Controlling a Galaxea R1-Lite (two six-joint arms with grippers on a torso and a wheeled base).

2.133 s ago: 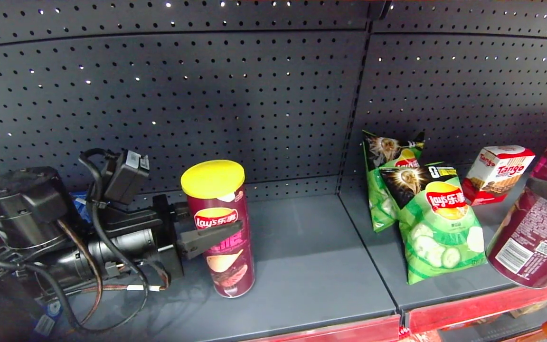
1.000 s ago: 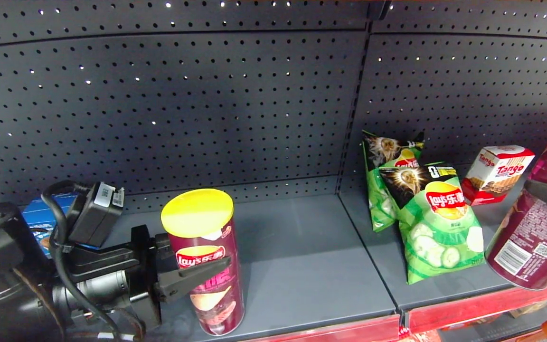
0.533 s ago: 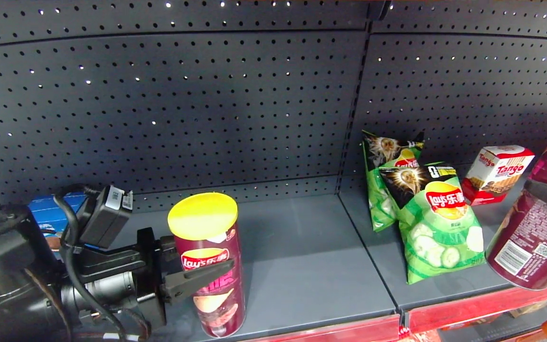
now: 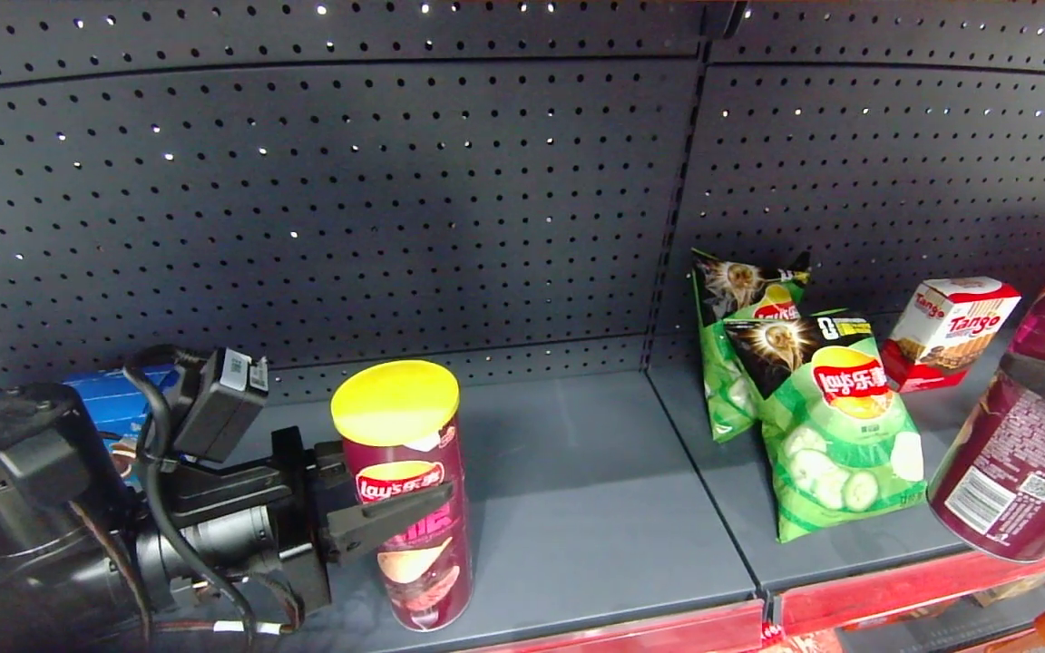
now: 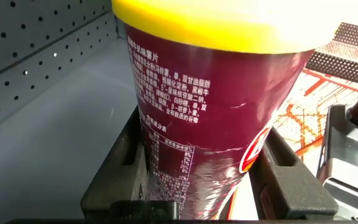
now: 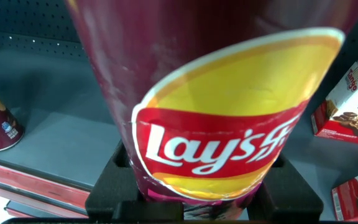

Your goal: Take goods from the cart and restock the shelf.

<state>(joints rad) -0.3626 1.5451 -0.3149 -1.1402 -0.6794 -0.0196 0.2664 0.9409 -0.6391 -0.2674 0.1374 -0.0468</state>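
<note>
The yellow-lidded chip can (image 4: pixel 405 494) is upright at the front of the shelf's (image 4: pixel 595 508) left section, and I can't tell whether its base touches down. My left claw (image 4: pixel 414 508) pinches it around the middle. My right claw (image 6: pixel 197 180) grips a second maroon can (image 4: pixel 1021 453), tilted, at the far right. Two green chip bags (image 4: pixel 835 426) lie between the cans, with a wafer box (image 4: pixel 949 331) behind them.

head: forward-down, shelf (image 4: pixel 577 490) | wrists: point-blank behind left canister (image 5: pixel 210 124), right canister (image 6: pixel 216 124) | shared: shelf, canisters
</note>
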